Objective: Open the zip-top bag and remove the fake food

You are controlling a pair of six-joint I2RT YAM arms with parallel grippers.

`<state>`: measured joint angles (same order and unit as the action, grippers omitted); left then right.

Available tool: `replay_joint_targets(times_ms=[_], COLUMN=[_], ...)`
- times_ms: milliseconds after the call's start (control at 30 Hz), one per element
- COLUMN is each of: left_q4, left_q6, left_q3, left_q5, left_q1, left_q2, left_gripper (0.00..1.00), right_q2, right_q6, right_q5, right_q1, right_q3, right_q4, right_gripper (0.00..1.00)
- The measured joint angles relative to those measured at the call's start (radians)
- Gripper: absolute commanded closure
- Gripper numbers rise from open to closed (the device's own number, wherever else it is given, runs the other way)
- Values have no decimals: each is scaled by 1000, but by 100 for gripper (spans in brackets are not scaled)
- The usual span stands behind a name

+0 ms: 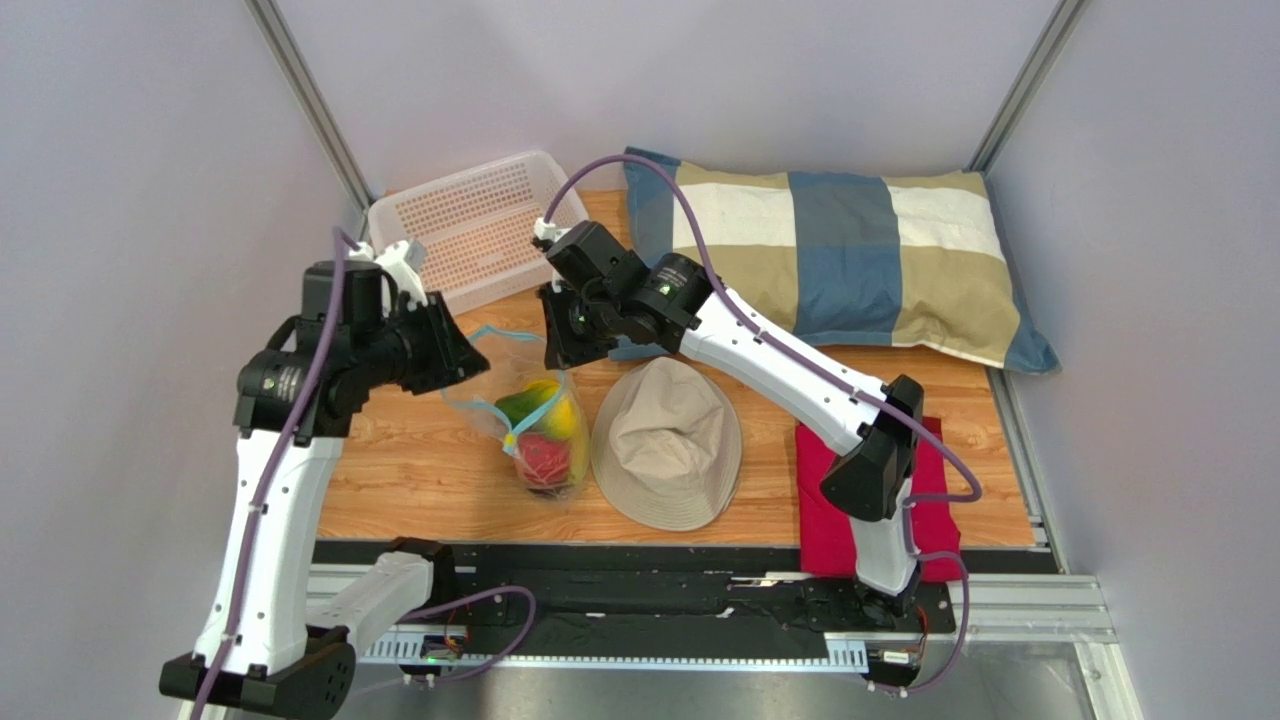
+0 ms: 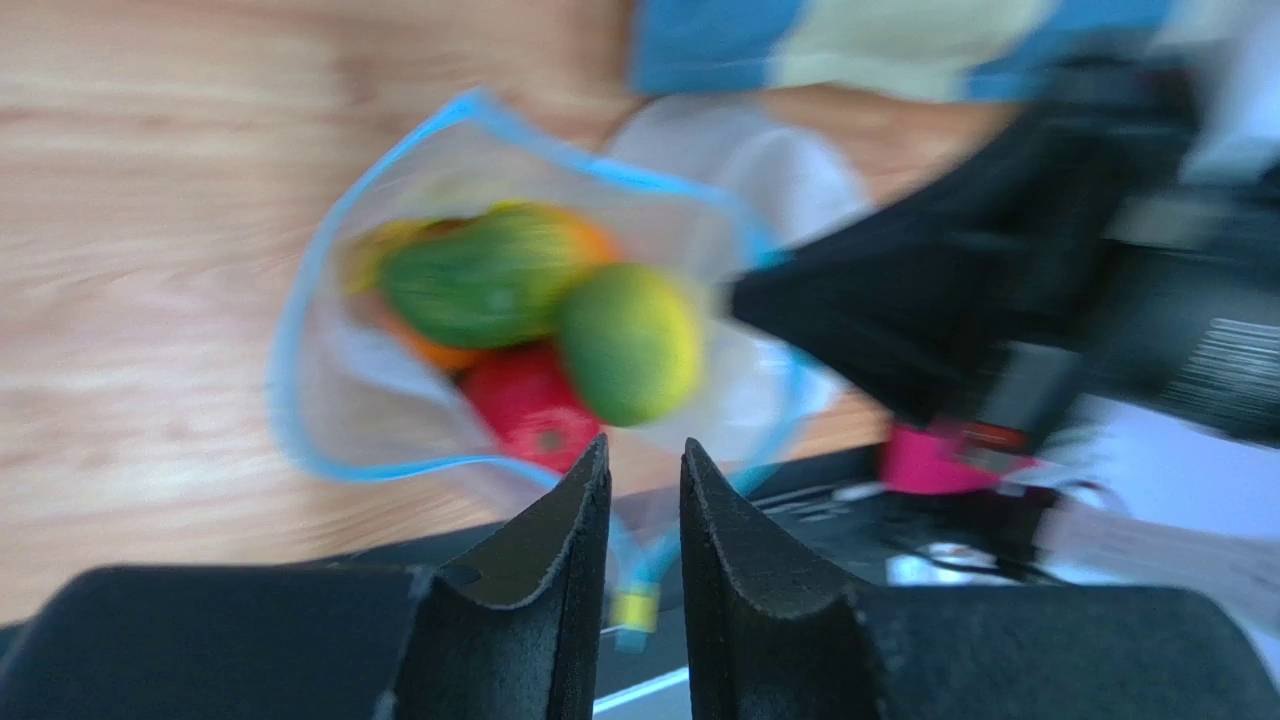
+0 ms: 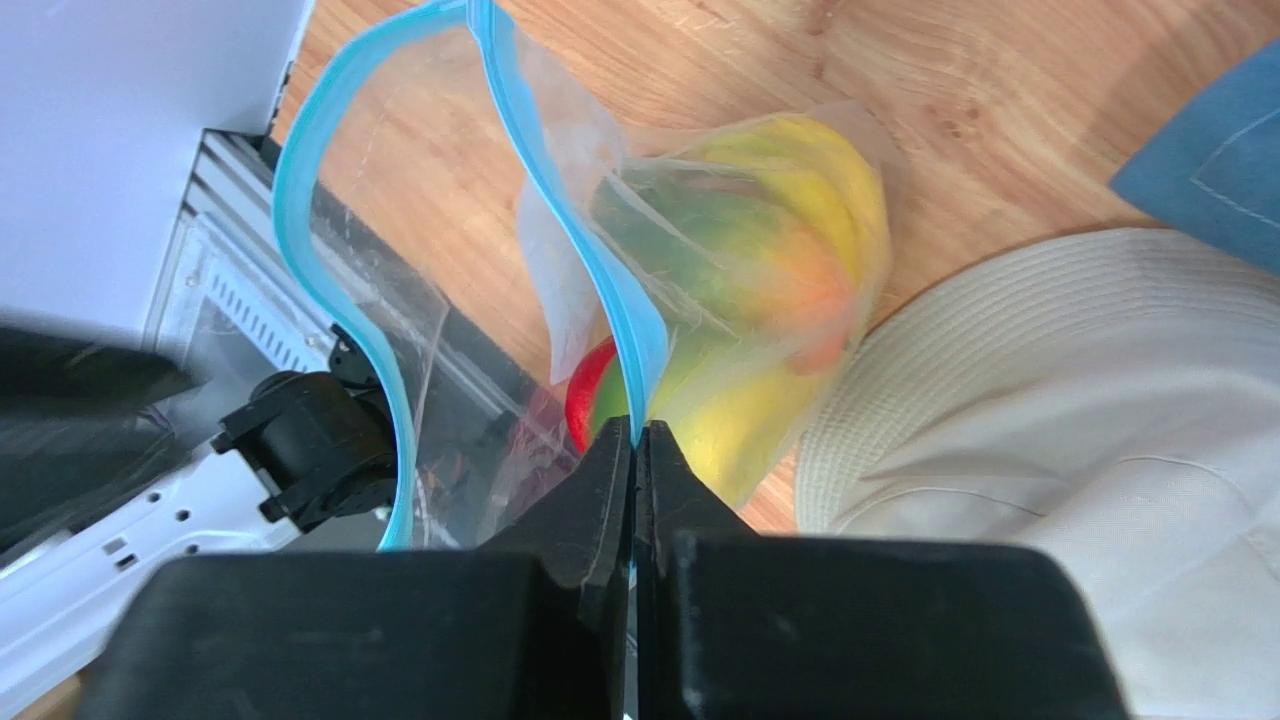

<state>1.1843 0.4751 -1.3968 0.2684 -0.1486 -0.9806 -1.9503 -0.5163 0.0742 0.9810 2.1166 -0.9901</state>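
**Limp bag held agape, fruit bunched at the bottom**

The bag (image 1: 511, 393) hangs from the right arm alone over the counter (image 1: 398, 465), just beside the hat (image 1: 669, 443), with its mouth pulled wide. I cannot tell whether its lower end rests on the wood or hangs just clear. The right claw (image 3: 634, 438) is clenched on the blue strip (image 3: 594, 278), fingers pressed together with only film between them. The left claw (image 2: 643, 462) shows a narrow gap between its fingers, and the far side of the strip runs down into that gap. That view is blurred, but it is not pinching the film.

The fruit (image 2: 556, 338) lies heaped low in the bag: green, yellow-green, red and orange pieces touching one another.

The film looks thin, slack and slick, with no shape of its own, so the mouth will likely sag shut once the strip is let go. The strip is the stiffest part and the surest hold, and a pinch lower on the film would probably slide.

The fruit looks light, hard and glossy. Round pieces may squirt out of a two-finger pinch, so the topmost piece is best taken across its middle. Gripping the bottom edge and tipping the load out may be safer.
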Motion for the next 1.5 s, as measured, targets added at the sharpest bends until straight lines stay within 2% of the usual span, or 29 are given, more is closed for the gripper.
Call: replay_joint_targets(times_ms=[133, 267, 333, 367, 400, 533, 667, 767, 800, 1067, 1133, 1233, 1333, 1500], left_q4=[-77, -116, -117, -112, -111, -119, -140, -164, -177, -284, -317, -363, -428, -473], left_q6=[99, 146, 148, 148, 145, 138, 150, 159, 168, 224, 236, 255, 269, 265], left_q3=[-63, -27, 12, 30, 43, 95, 159, 205, 230, 413, 444, 485, 529, 534], left_q5=[115, 100, 66, 50, 34, 2, 7, 14, 20, 76, 84, 84, 83, 77], left_q1=[-30, -118, -121, -121, -121, -121, -121, -121, -121, -121, -120, -119, -127, -159], left_q2=[22, 4, -25, -42, -64, -137, -140, -136, -130, -77, -75, -56, -31, -71], left_gripper=[72, 75, 73, 71, 62, 48, 43, 31, 24, 19, 15, 15, 20, 22], right_q2=[-8, -13, -14, -14, -14, -14, -14, -14, -16, -18, -18, -13, 2, 30], right_q6=[-13, -23, -27, -29, -30, -36, -38, -42, -48, -123, -153, -192, -222, -235], right_q5=[6, 6, 7, 7, 8, 13, 14, 20, 26, 90, 113, 134, 145, 152], right_q1=[6, 6, 6, 6, 6, 6, 6, 6, 6, 3, 0, -5, -10, -27], right_q3=[15, 28, 36, 38, 39, 39, 39, 39, 39, -16, -37, -61, -98, -158], right_q4=[0, -7, -8, -8, -8, -8, -7, -7, -7, 49, 68, 97, 122, 151], right_gripper=[100, 100, 100, 100, 100, 100, 100, 100, 100, 100, 100, 100, 100, 100])
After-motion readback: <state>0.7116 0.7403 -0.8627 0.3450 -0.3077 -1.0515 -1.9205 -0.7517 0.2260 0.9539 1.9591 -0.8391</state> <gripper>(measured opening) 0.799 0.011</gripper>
